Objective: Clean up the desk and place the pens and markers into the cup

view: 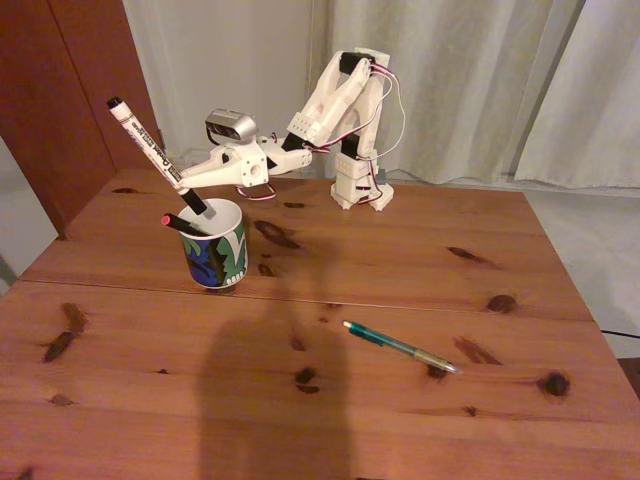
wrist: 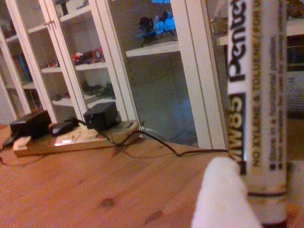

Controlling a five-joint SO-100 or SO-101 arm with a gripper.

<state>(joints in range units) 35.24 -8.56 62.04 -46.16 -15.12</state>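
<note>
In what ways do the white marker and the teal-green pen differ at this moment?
The white marker is tilted in the air, its black lower end over the cup, held in the gripper; the teal-green pen lies flat on the desk, untouched. The marker is thicker and carries printed text; the pen is slimmer. Both are slim sticks.

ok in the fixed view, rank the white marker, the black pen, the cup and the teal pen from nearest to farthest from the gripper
1. White marker: clamped in the gripper.
2. Black pen and cup: just below it, too close to call.
3. Teal pen: lying on the desk, far right.
</note>
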